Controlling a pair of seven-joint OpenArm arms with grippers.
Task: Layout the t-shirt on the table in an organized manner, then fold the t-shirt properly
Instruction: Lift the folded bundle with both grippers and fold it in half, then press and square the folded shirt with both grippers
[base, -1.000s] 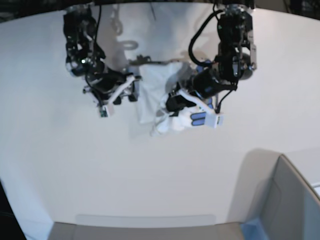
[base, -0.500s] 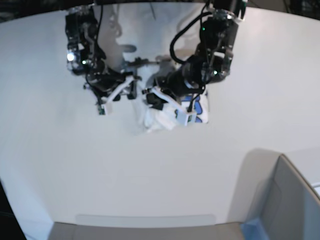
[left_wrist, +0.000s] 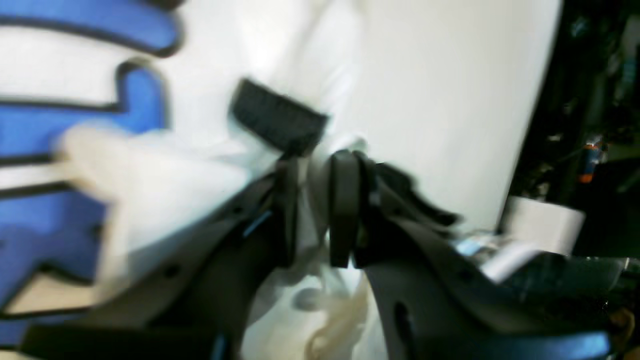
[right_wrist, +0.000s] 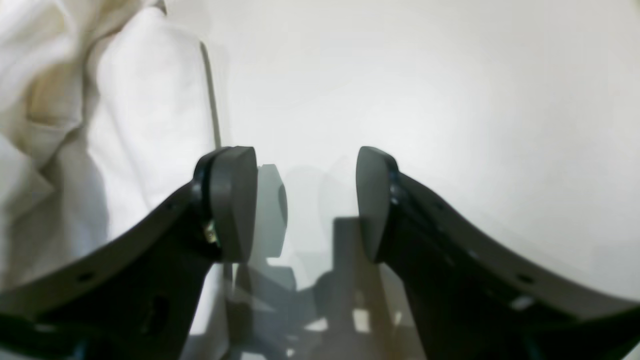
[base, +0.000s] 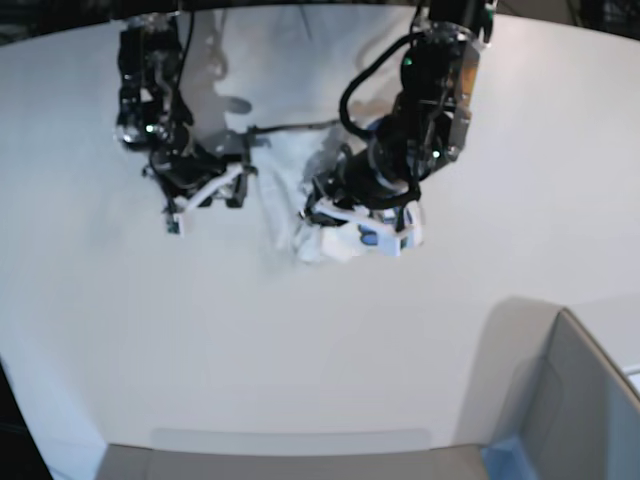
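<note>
So going left to right in the base view: the right gripper (base: 205, 195) is on the left side, sitting low over the table (base: 320, 340) just beside the shirt's left edge. Its wrist view shows the jaws spread wide with nothing between them, just bare white tabletop, and cloth bunched up off to the side of one finger.

In the middle is the t-shirt (base: 290, 185), and honestly it's still a crumpled heap. It's bunched near the far middle of the table, not spread out at all. You can see some blue print (base: 372, 237) poking out on the lower right of the pile, but no sleeves, collar or hem laid out that I can make out.

Right of that is the left gripper (base: 355, 215), raised up above the heap. In its wrist view the pads (left_wrist: 344, 210) are close together with white cloth in the narrow gap, and a black tag (left_wrist: 277, 122) just above them. It's blurry though, so I can't tell if it's actually pinching the fabric or letting go.

Progress-wise I'd say very early. The laying-out step isn't done, the shirt needs to be flattened first, and none of the folding has started.
</note>
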